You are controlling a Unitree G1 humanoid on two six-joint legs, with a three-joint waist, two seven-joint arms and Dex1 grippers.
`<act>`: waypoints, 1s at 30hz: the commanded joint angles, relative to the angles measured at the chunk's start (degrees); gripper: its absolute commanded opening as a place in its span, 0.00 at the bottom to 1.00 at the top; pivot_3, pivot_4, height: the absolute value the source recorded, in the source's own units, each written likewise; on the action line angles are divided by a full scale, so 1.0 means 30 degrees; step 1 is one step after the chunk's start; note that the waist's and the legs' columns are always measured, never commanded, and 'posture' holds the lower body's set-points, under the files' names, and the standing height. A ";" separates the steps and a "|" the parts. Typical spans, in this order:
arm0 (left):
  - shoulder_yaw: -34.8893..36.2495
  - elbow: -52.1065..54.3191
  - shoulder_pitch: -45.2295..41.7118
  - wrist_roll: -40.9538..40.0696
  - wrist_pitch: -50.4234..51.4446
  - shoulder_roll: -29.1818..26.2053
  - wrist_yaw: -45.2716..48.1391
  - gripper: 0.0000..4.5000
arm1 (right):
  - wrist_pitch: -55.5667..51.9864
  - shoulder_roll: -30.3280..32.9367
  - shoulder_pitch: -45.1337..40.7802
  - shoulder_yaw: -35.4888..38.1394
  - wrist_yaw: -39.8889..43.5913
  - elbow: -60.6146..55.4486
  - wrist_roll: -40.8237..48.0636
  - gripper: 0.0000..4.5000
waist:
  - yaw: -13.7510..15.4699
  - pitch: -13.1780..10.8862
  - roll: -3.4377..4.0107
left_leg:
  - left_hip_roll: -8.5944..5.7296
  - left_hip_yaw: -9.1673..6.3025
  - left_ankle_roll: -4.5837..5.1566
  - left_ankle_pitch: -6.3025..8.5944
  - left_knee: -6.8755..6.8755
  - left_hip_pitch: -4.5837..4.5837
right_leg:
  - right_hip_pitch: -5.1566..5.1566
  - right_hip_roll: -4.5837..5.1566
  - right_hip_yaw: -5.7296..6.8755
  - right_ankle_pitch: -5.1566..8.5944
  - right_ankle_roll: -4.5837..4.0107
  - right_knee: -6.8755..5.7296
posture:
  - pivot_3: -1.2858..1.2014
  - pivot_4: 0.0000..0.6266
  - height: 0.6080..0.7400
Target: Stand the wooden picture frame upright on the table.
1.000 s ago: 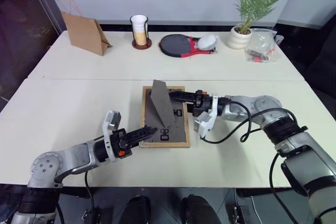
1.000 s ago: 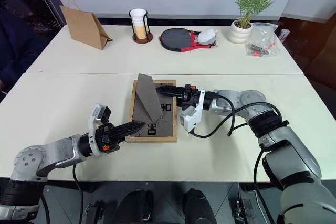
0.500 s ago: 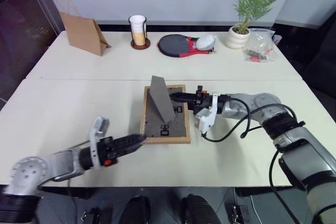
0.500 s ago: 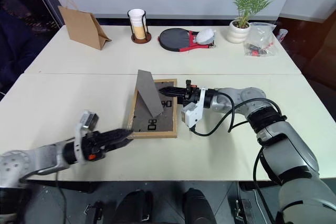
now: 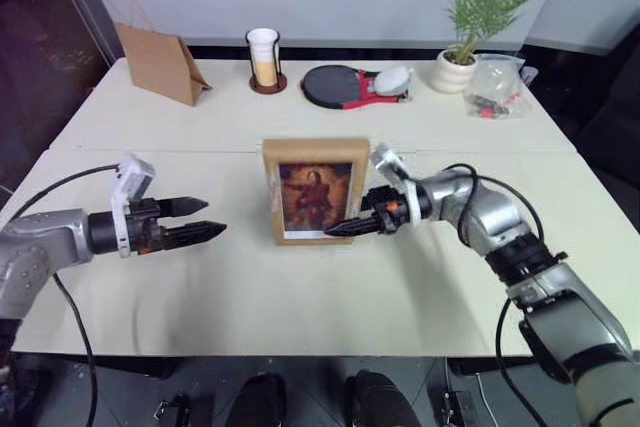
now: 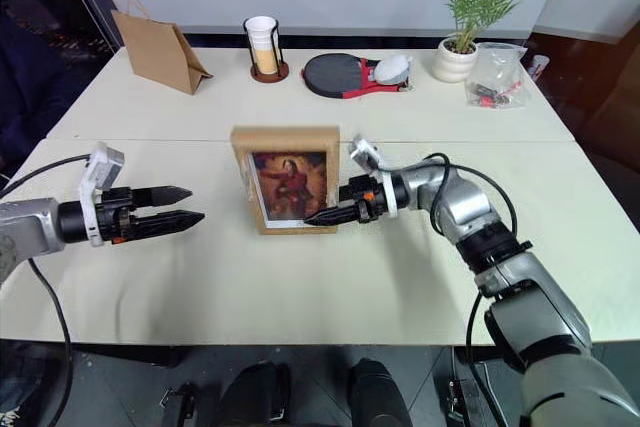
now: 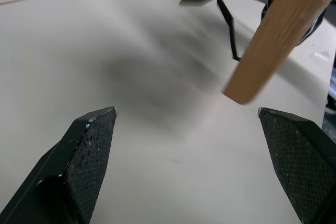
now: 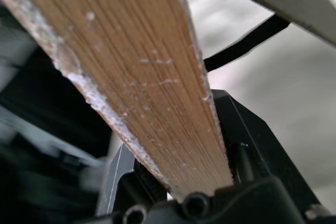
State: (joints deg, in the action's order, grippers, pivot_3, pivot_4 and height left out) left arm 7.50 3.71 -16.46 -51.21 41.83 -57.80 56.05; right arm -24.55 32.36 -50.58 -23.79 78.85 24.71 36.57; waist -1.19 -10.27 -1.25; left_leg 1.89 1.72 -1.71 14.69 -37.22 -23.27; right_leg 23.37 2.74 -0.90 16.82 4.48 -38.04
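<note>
The wooden picture frame [image 5: 314, 192] stands upright near the middle of the table [image 5: 400, 297]. Its portrait of a red-clad figure faces me. My right gripper [image 5: 340, 228] is shut on the frame's lower right edge. In the right wrist view the light-wood edge [image 8: 131, 66] runs between the black fingers [image 8: 252, 140]. I cannot tell whether the frame's bottom edge rests on the tabletop. My left gripper [image 5: 212, 218] hovers open to the frame's left, well apart from it and holding nothing. The left wrist view shows a corner of the frame [image 7: 275, 30] beyond the spread fingers [image 7: 86, 145].
Along the far edge stand a brown paper bag [image 5: 160, 62], a cup in a black holder [image 5: 265, 59], a dark paddle [image 5: 335, 85], a potted plant [image 5: 470, 47] and a clear plastic bag [image 5: 497, 82]. A seam crosses the table behind the frame.
The frame went from lying face down with its stand raised to upright, portrait towards me. My left gripper opened and drew back to the left. My right gripper now grips the lower right edge.
</note>
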 commanded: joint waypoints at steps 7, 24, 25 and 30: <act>0.0115 0.1847 -0.0209 0.1389 0.0121 0.1550 -0.0253 0.99 | 0.0579 -0.3055 -0.0863 0.1229 0.1589 0.6769 -0.3522 0.24 | 0.0070 0.0001 -0.0001 | -0.0010 0.0032 0.0001 0.0001 -0.0002 -0.0080 | 0.0081 -0.0014 -0.0014 -0.0004 0.0008 0.0006 | 0.52 0.24 1.00; 0.0914 0.4242 0.0467 0.1669 0.0722 0.2829 -0.0332 1.00 | -0.2138 0.2855 0.5494 0.5993 0.1792 -0.3522 -0.3999 0.99 | 0.0274 -0.0004 0.0006 | -0.0034 0.0019 0.0014 0.0010 -0.0015 -0.0069 | 0.0043 0.0014 -0.0015 -0.0006 0.0013 0.0010 | 0.52 0.24 1.00; 0.1020 0.4352 0.0545 0.1657 0.0692 0.2852 -0.0319 1.00 | -0.2643 0.3694 0.6327 0.6738 0.1515 -0.5207 -0.3584 0.99 | 0.0225 -0.0004 0.0007 | -0.0035 0.0018 0.0017 0.0012 -0.0015 -0.0076 | 0.0045 0.0022 -0.0015 -0.0005 0.0013 0.0021 | 0.52 0.24 1.00; 0.1595 0.5036 0.1224 0.1637 0.0706 0.2536 -0.0183 1.00 | -0.5313 0.6772 0.9300 1.0341 -0.0842 -1.2916 -0.1732 0.99 | -0.0161 -0.0008 0.0013 | 0.0014 0.0027 0.0017 0.0014 0.0003 -0.0005 | 0.0025 -0.0043 -0.0049 -0.0004 0.0012 -0.0010 | 0.52 0.24 1.00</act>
State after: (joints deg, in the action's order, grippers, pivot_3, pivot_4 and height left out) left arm 10.06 17.02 -13.26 -45.69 44.39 -49.19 55.00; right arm -38.41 51.77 -23.03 4.19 78.56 -6.89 28.64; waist -1.67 -10.29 -1.21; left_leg 1.96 1.79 -1.66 14.73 -37.19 -23.25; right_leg 23.42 2.56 -1.05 16.81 4.50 -38.09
